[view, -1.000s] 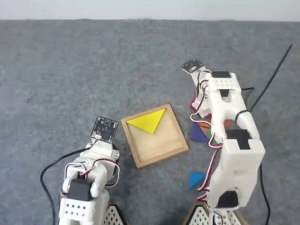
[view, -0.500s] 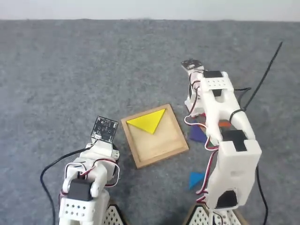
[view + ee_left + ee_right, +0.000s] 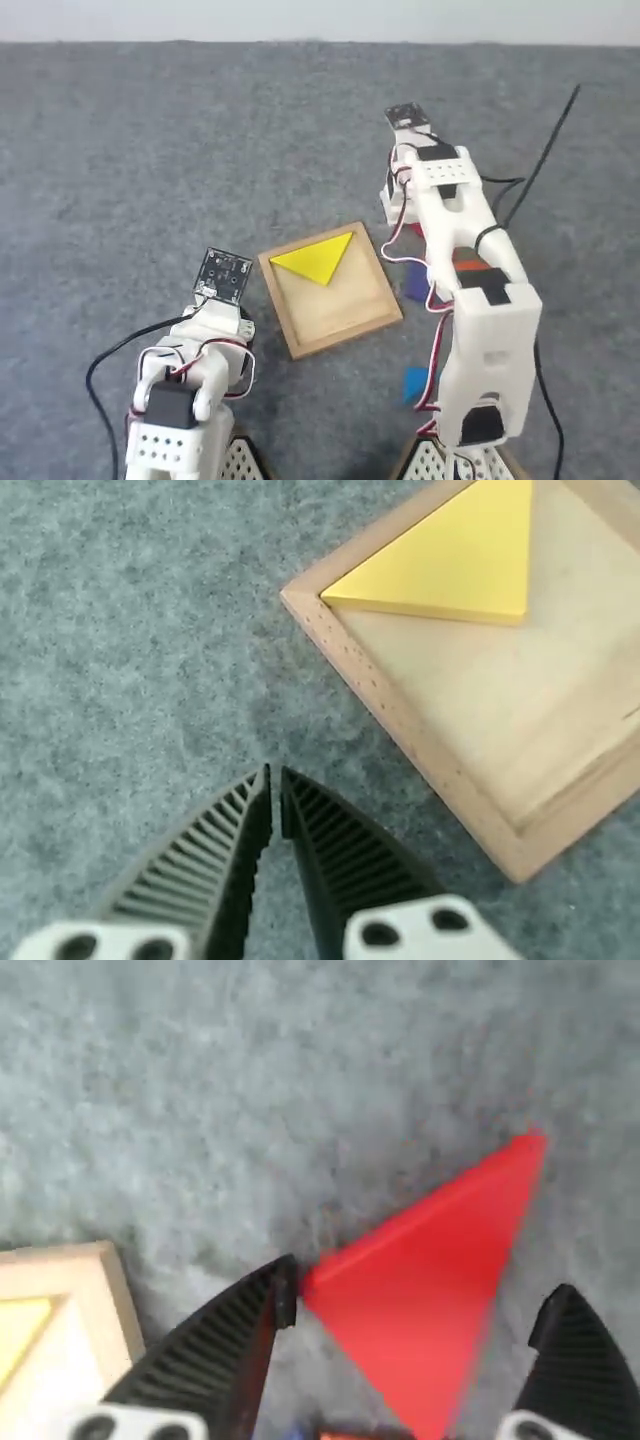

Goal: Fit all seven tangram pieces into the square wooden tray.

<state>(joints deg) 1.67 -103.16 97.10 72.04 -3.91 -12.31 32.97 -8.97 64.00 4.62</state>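
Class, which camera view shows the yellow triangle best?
The high view: the whole yellow triangle lies in the tray. The left wrist view crops it; the right wrist view catches a sliver.

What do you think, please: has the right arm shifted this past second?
Yes: in the high view, the right arm swung leftward, nearer the wooden tray's far corner.

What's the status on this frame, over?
Left gripper shut, beside the square wooden tray corner. Right gripper open, straddling the red triangular piece. Yellow triangular piece seated in tray; no obstruction seen.
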